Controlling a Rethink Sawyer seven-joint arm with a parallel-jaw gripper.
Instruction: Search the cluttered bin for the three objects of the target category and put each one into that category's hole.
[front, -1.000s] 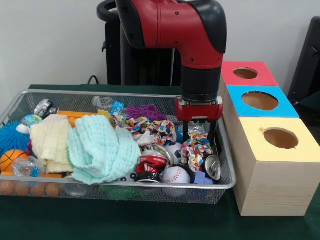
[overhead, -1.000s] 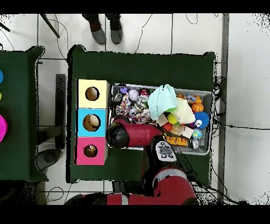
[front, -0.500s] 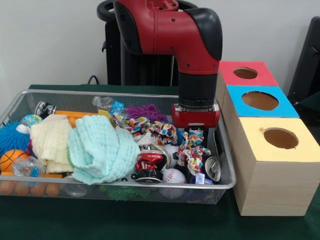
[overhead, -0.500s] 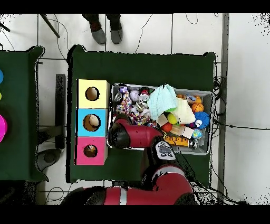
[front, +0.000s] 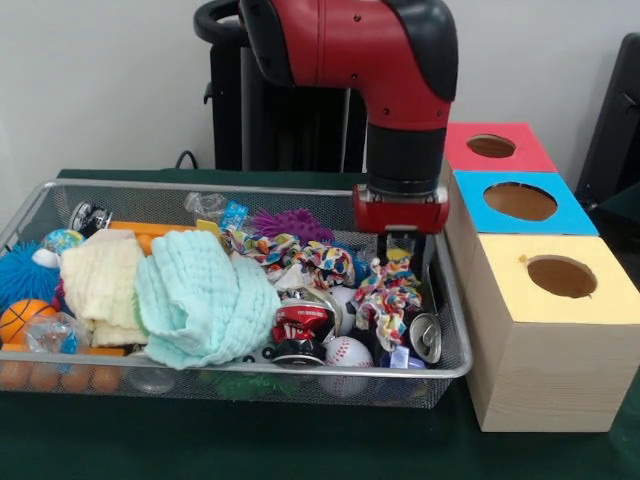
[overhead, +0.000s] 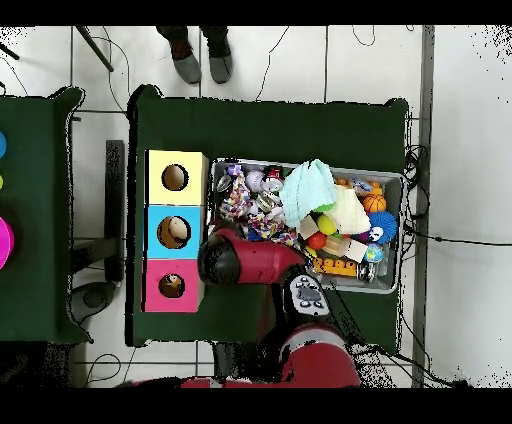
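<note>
Jaws pinching, apparently, small yellow ball; rope toy lies heaped in bin (front: 452, 362).

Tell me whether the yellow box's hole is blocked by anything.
No, the yellow box shows an open round hole on top, with nothing over it.

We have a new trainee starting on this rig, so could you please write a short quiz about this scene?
1. True or false: the end effector is shut on the multicoloured rope toy.
2. Which box stands nearest the front camera: A red, B blue, C yellow?
3. Fill in: the mint cloth lies inside the wire ____.

Key: 1 false; 2 C; 3 bin.
</note>
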